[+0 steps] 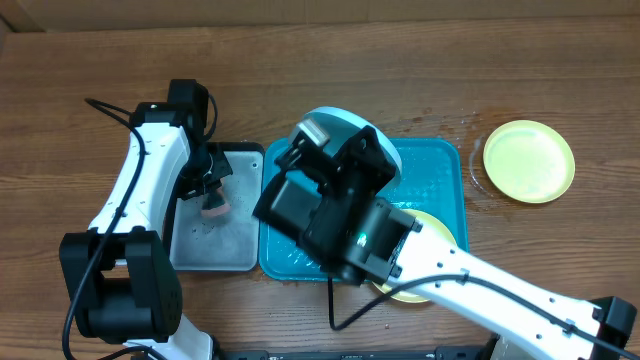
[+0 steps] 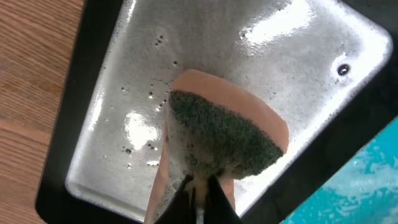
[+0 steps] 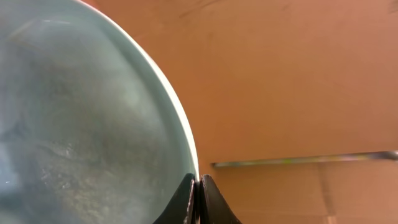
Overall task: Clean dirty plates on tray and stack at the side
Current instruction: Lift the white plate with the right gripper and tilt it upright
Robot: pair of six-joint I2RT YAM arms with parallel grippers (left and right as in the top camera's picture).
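Observation:
My right gripper (image 3: 199, 185) is shut on the rim of the light blue plate (image 3: 93, 124), which it holds tilted above the teal tray (image 1: 440, 165). From overhead this plate (image 1: 345, 123) shows only past the right wrist. A yellow-green plate (image 1: 427, 222) lies on the tray, mostly hidden under the right arm. A second yellow-green plate (image 1: 528, 160) rests on the table at the right. My left gripper (image 2: 199, 186) is shut on a pink sponge (image 2: 224, 134), green scouring side up, over the grey metal tray (image 2: 124, 93).
The black-rimmed grey metal tray (image 1: 240, 235) sits just left of the teal tray, its base wet and soapy. A corner of the teal tray (image 2: 367, 180) shows in the left wrist view. Water drops dot the wood near the right-hand plate.

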